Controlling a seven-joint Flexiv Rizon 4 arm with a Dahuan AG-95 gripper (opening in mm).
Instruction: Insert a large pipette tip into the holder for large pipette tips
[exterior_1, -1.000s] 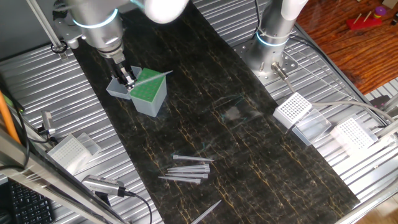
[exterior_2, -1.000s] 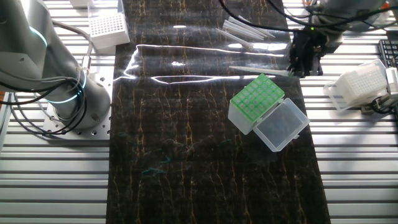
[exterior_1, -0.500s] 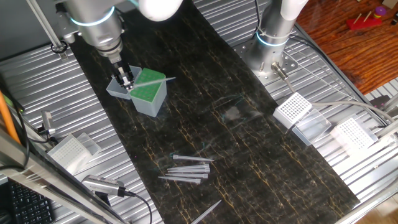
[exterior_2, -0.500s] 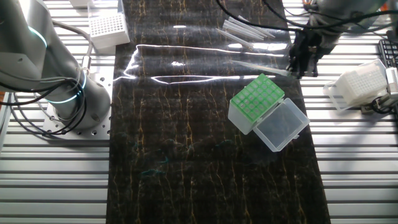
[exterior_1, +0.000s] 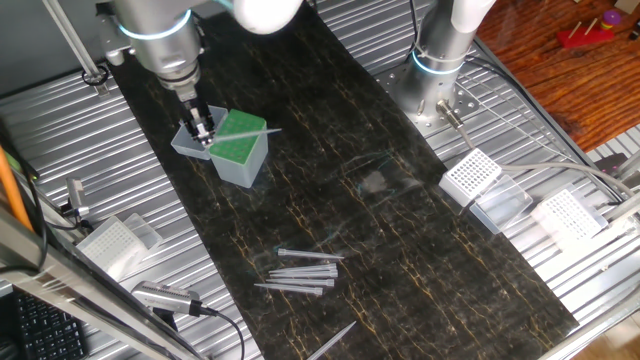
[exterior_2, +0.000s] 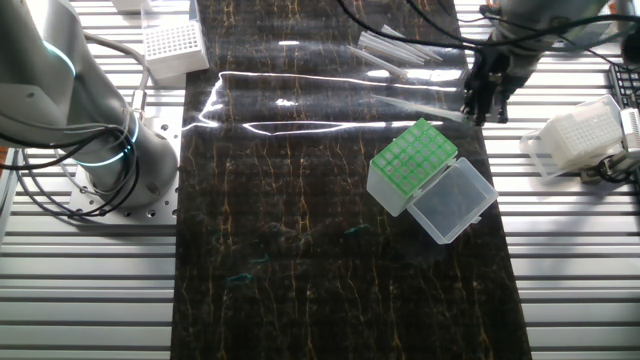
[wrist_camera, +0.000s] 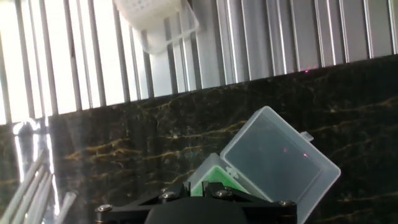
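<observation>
My gripper (exterior_1: 203, 131) is shut on a large pipette tip (exterior_1: 252, 129), which sticks out sideways, roughly level, over the holder for large pipette tips (exterior_1: 240, 147). The holder has a bright green perforated top, and its clear lid lies open beside it. In the other fixed view the gripper (exterior_2: 478, 108) is just beyond the holder (exterior_2: 411, 159), and the tip (exterior_2: 425, 109) points left. In the hand view the holder's open lid (wrist_camera: 280, 157) and a strip of its green top (wrist_camera: 213, 176) lie just ahead of my gripper (wrist_camera: 196, 188); the tip is not clear there.
Several loose tips (exterior_1: 301, 271) lie on the dark mat; they also show in the other fixed view (exterior_2: 400, 48). White-grid racks (exterior_1: 471, 176) (exterior_1: 566, 215) (exterior_1: 110, 241) stand on the ribbed metal sides. A second arm's base (exterior_2: 110, 150) stands beside the mat.
My gripper has shifted slightly with the tip still held. The tip's free end has swung a little sideways, toward the loose tips. The holder has not moved.
</observation>
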